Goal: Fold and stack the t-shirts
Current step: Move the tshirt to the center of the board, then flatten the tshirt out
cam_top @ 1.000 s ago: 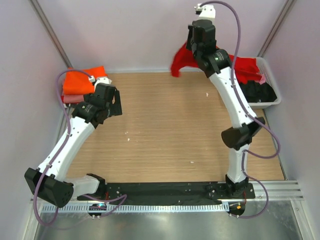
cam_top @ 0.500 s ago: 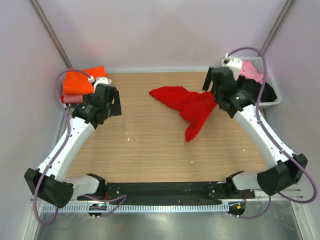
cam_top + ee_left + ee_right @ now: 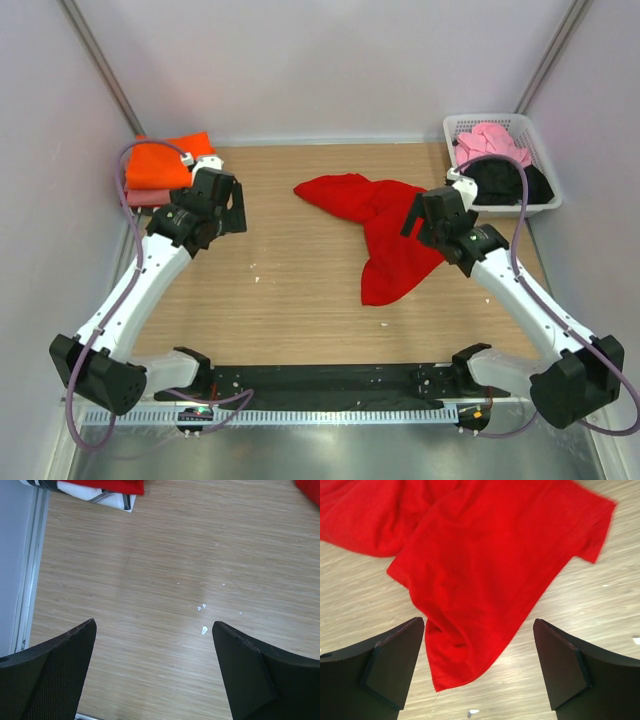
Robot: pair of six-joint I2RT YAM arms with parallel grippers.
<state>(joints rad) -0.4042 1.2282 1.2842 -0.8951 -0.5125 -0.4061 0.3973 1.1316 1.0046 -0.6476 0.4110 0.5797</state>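
A bright red t-shirt (image 3: 385,235) lies crumpled and partly spread on the wooden table, right of centre. My right gripper (image 3: 415,222) hovers over its right side, open, with nothing between its fingers. In the right wrist view the red t-shirt (image 3: 485,565) fills the top, and one edge reaches down between the wide-apart jaws of my right gripper (image 3: 478,621). An orange t-shirt (image 3: 165,160) lies folded at the back left on a salmon-pink one (image 3: 143,197). My left gripper (image 3: 232,205) (image 3: 153,623) stands open over bare wood just right of that stack.
A white slatted basket (image 3: 455,125) at the back right holds a pink t-shirt (image 3: 490,138) and a black one (image 3: 505,182). Small white scraps (image 3: 204,629) dot the wood. Grey walls close in the back and both sides.
My right arm swung down from the back wall toward the table's middle, opened, and let go of the red t-shirt, which now lies on the table. The left arm stayed put.
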